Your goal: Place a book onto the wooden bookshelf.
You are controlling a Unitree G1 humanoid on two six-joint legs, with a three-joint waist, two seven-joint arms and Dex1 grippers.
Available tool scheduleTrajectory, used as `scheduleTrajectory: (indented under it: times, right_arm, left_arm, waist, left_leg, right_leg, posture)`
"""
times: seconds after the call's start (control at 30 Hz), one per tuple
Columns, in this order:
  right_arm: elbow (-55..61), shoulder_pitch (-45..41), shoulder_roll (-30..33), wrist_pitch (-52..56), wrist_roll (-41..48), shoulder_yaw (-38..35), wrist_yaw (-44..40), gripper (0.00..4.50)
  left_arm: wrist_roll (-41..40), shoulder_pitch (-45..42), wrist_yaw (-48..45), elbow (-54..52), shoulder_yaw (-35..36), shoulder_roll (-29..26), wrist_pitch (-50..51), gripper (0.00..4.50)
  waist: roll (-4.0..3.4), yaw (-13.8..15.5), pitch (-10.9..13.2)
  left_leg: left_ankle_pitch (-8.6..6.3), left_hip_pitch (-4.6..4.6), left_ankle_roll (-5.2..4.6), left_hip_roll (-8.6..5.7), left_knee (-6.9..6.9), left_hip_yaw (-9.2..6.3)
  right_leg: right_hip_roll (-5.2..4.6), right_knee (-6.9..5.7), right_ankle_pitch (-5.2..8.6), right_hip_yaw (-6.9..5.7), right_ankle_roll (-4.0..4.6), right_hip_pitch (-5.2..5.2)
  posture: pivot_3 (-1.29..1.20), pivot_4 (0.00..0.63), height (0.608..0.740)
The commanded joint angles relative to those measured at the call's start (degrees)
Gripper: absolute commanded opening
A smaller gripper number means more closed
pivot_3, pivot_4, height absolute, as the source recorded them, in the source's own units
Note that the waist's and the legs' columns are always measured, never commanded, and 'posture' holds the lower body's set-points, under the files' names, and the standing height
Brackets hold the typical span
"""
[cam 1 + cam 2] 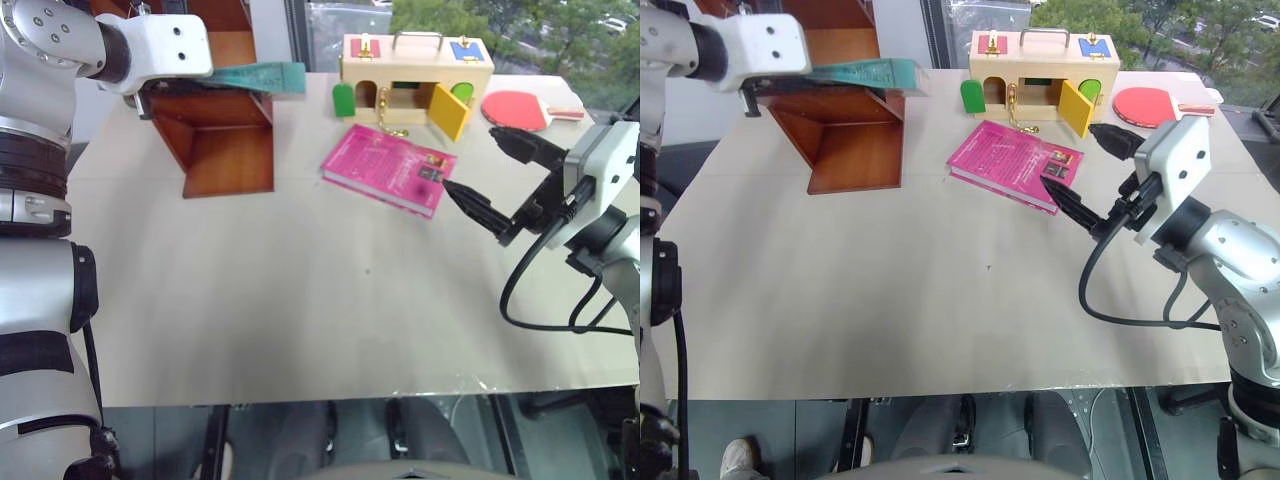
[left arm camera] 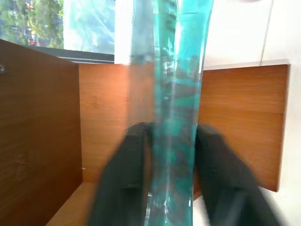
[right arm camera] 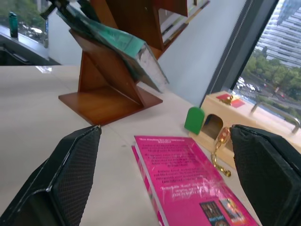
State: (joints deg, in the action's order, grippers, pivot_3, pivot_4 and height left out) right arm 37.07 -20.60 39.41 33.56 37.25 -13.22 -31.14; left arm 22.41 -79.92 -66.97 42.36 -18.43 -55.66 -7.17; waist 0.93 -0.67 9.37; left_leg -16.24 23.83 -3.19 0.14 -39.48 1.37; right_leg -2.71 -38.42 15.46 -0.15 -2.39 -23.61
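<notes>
Pale and wide, the desk (image 1: 300, 300) stands before large windows with trees outside. At its far left corner the book (image 1: 262, 78), teal and glossy, is tilted on edge at the wooden bookshelf (image 1: 225, 140), its free end jutting out past the shelf's side toward the middle of the desk. The left end effector (image 2: 162, 174) has the book's near end between its two black fingers (image 2: 124, 174), one on each side of the cover; whether they press on it or stand a little slack I cannot tell. In the left wrist view the reddish-brown boards of the shelf lie just behind and below the book.

Well off to the right, the right end effector (image 1: 490, 175) hovers above the desk with its fingers spread wide and nothing between them. Just ahead of it, between its fingertips in the right wrist view, lies a bright pink book (image 1: 388, 168), flat on the desk. Beyond that book stands a pale wooden box (image 1: 415, 75) with small coloured doors, a yellow one swung open, and a gold chain hanging at its front. Beside the box, farther right, rests a red table-tennis paddle (image 1: 518, 108).
</notes>
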Motion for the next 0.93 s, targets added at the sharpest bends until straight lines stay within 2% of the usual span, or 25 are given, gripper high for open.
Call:
scheduleTrajectory:
  times: [0.03,0.07,0.1,0.17,0.23,0.33,0.4,0.43,0.47,0.53,0.57,0.63,0.73,0.8,0.93]
  right_arm:
    - [0.3,-0.7,0.5,-0.9,0.6,-0.7,-0.9,4.50]
    - [0.1,-0.6,0.6,-1.0,0.6,-0.8,-1.1,4.50]
    - [0.0,-0.3,0.6,-0.9,0.5,-0.9,-1.2,4.50]
    - [-0.1,0.7,0.6,-1.1,0.5,-1.7,-1.4,4.50]
    - [-0.1,2.2,1.0,-1.3,-0.3,-2.2,-1.5,4.50]
    - [-0.4,4.7,2.0,-0.7,-0.1,-3.5,-2.1,4.50]
    - [-1.2,6.2,3.3,2.8,-1.3,-2.3,-0.4,4.50]
    - [-2.1,6.7,3.3,3.9,-2.9,-1.3,1.5,4.50]
    - [-3.1,7.4,3.1,3.8,-5.0,-0.5,2.9,4.50]
    - [-3.8,11.3,3.3,1.6,-8.9,1.2,2.9,4.50]
    - [-3.7,13.8,3.3,0.5,-10.2,1.1,2.5,4.50]
    - [-2.5,19.4,2.9,-0.7,-10.5,-1.4,1.3,4.50]
    - [-1.0,30.2,2.5,-2.5,-10.2,-8.4,-1.3,4.50]
    - [0.4,38.0,2.3,-3.7,-9.8,-13.8,-4.2,4.50]
    - [1.5,48.0,1.0,-6.2,-8.7,-22.8,-8.4,4.50]
  left_arm:
    - [-1.7,-0.4,2.5,-0.3,3.8,-1.7,-2.5,2.83]
    - [-3.1,-0.2,2.8,-0.7,5.0,-2.1,-3.7,3.25]
    - [-7.3,0.4,2.3,-2.2,8.5,-2.2,-3.4,3.40]
    - [-18.0,2.5,-1.6,-7.6,16.0,-1.9,-1.1,3.40]
    - [-30.6,7.1,-4.5,-19.0,24.1,-1.1,10.8,3.40]
    - [-49.6,17.3,-1.4,-42.0,31.8,0.8,36.5,3.40]
    - [-59.3,26.3,6.8,-54.2,35.6,6.6,45.6,3.40]
    - [-61.7,31.2,10.2,-59.0,36.0,9.4,48.0,3.40]
    - [-63.6,35.5,13.4,-62.4,36.2,12.3,49.7,3.66]
    - [-63.9,44.2,19.8,-66.7,35.6,18.3,50.3,4.18]
    - [-60.4,49.4,21.8,-68.1,33.9,19.8,47.9,4.44]
    - [-55.4,58.0,25.5,-68.6,32.9,22.3,44.0,4.44]
    - [-50.8,68.4,24.9,-64.9,35.6,22.1,36.1,4.44]
    - [-48.9,74.3,21.7,-61.6,38.2,19.6,31.4,4.44]
    - [-50.3,78.5,16.9,-57.4,42.6,14.5,29.0,4.44]
  waist:
    - [0.00,0.0,0.0]
    - [0.03,0.0,0.0]
    - [0.06,0.0,0.0]
    - [0.09,-0.1,0.1]
    - [0.11,-0.1,0.1]
    - [0.09,-0.1,0.1]
    - [0.00,0.1,0.0]
    - [-0.05,0.4,0.0]
    - [-0.04,0.4,0.0]
    - [-0.05,0.5,0.0]
    - [-0.01,0.4,0.0]
    - [-0.06,0.4,0.0]
    - [-0.07,0.4,0.0]
    - [-0.09,0.6,-0.1]
    - [-0.09,0.8,-0.1]
  left_leg:
    - [0.00,0.00,0.00,0.00,0.00,0.00]
    - [0.00,0.00,0.00,0.00,0.00,0.00]
    - [0.00,0.01,0.00,0.00,-0.02,-0.01]
    - [0.00,0.02,0.00,0.01,-0.04,0.01]
    - [0.00,0.05,0.00,0.04,-0.06,-0.01]
    - [0.00,0.10,0.01,0.04,-0.09,-0.05]
    - [0.00,0.11,0.01,0.03,-0.18,-0.12]
    - [0.00,0.08,0.01,0.03,-0.32,-0.19]
    - [0.00,-0.03,0.01,0.02,-0.52,-0.27]
    - [0.00,-0.12,0.01,0.03,-0.68,-0.27]
    - [0.00,-0.21,0.01,0.03,-0.75,-0.28]
    - [0.03,-0.29,0.05,0.04,-0.76,-0.30]
    - [0.04,-0.45,0.08,0.08,-0.73,-0.23]
    - [0.03,-0.52,0.06,0.09,-0.70,-0.24]
    - [-0.13,-0.96,-0.17,0.15,-0.55,-0.22]
  right_leg:
    - [0.00,-0.01,0.00,0.00,0.00,-0.01]
    - [0.00,-0.04,0.00,0.00,0.00,-0.03]
    - [-0.01,-0.06,0.00,0.00,0.00,-0.04]
    - [-0.04,-0.08,0.00,0.02,0.00,-0.05]
    - [-0.27,-0.15,0.00,-0.01,0.00,-0.06]
    - [-0.39,-0.31,0.00,0.00,0.00,-0.04]
    - [-0.45,-0.31,0.00,0.04,0.00,0.04]
    - [-0.47,-0.33,0.00,0.03,0.00,0.12]
    - [-0.48,-0.28,0.01,0.01,0.00,0.28]
    - [-0.42,-0.45,-0.01,0.04,-0.02,0.36]
    - [-0.42,-0.57,-0.01,0.04,-0.02,0.43]
    - [-0.33,-0.62,-0.03,0.06,-0.01,0.48]
    - [-0.26,-0.76,-0.03,0.18,0.00,0.52]
    - [-0.27,-0.76,-0.02,0.18,0.02,0.57]
    - [-0.29,-0.44,0.00,0.14,0.05,1.08]
  posture:
    - [0.00,0.150,0.740]
    - [0.00,0.150,0.740]
    - [0.00,0.150,0.740]
    - [0.00,0.150,0.740]
    - [0.00,0.150,0.740]
    - [0.00,0.150,0.740]
    - [0.00,0.150,0.740]
    - [0.00,0.150,0.740]
    - [0.00,0.150,0.740]
    - [0.00,0.150,0.740]
    - [0.00,0.150,0.740]
    - [0.00,0.150,0.740]
    - [0.00,0.150,0.740]
    - [0.00,0.150,0.740]
    - [0.00,0.150,0.740]
